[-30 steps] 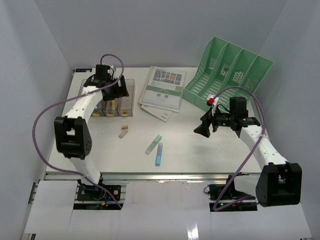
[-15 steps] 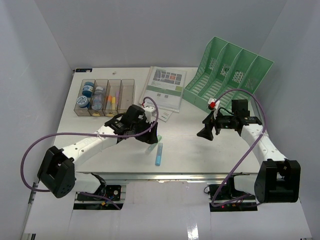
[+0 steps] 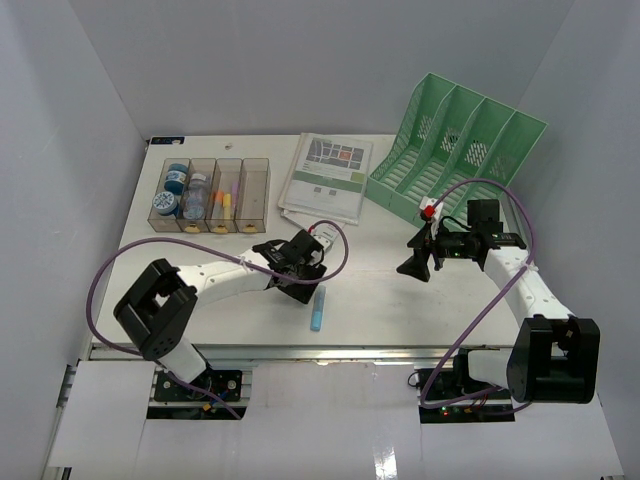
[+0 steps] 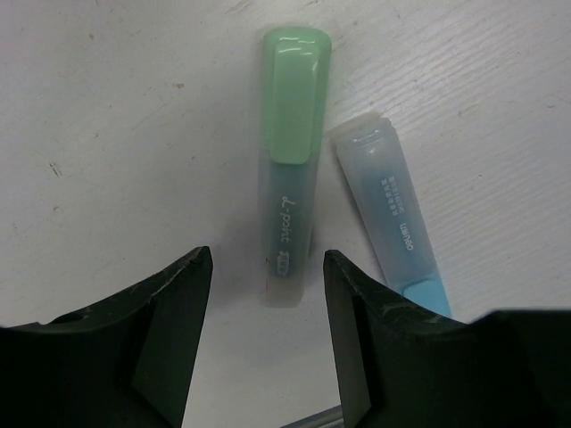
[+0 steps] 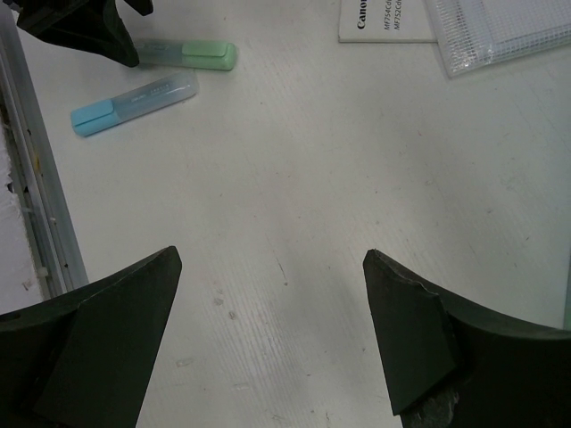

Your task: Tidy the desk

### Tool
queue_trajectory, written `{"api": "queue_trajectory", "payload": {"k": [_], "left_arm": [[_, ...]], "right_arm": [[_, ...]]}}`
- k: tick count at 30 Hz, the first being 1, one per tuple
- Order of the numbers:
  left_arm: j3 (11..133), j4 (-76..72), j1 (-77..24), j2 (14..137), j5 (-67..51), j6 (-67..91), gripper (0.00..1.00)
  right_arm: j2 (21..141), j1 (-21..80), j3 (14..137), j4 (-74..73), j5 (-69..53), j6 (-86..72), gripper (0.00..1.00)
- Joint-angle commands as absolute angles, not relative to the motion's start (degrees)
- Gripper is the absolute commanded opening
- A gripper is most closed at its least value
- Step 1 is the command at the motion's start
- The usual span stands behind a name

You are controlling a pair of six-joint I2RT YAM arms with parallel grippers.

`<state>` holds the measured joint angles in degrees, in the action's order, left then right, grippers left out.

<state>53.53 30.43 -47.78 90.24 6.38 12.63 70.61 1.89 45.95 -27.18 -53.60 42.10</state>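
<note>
The desk (image 3: pixel 375 290) fills the floor of the white-walled booth in front of both arms, a metal rail (image 3: pixel 330 352) running along its near edge, and everything else sits on it. The left arm is stretched low across the middle, and the left gripper (image 3: pixel 303 288) is down over a green highlighter (image 4: pixel 293 178). From the left wrist view, its jaws stand apart on either side of the pen's clear end, with a sliver of white desk showing on each side, so they aren't gripping it. A blue highlighter (image 3: pixel 317 310) lies just beside the green one on the rail side, angled slightly away, the two near each other but apart. The right gripper (image 3: pixel 408 268) hangs above bare desk on the right, jaws spread wide with nothing between them; its camera looks across to both highlighters and the left gripper's dark fingers. At the back left is a smoky clear tray (image 3: pixel 258 200) with small bottles and bits in its compartments. A stack of booklets (image 3: pixel 325 180) lies at back centre, and a green file rack (image 3: pixel 455 140) stands tilted in the back right corner, close to the booklets.
</note>
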Motion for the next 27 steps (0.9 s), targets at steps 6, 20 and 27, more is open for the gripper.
{"api": "queue_trajectory", "payload": {"k": [6, 20, 27], "left_arm": [[57.5, 29.1, -48.5, 95.5, 9.8, 11.2, 0.51], [61.1, 28.3, -47.4, 96.2, 14.0, 10.2, 0.28], [68.1, 27.9, -31.9, 89.4, 5.1, 10.0, 0.21]], "right_arm": [[70.7, 1.5, 46.5, -28.4, -55.6, 43.2, 0.89], [70.5, 1.3, 46.8, -28.9, -56.2, 43.5, 0.89], [70.1, 1.3, 46.9, -29.1, -56.3, 43.6, 0.89]]}}
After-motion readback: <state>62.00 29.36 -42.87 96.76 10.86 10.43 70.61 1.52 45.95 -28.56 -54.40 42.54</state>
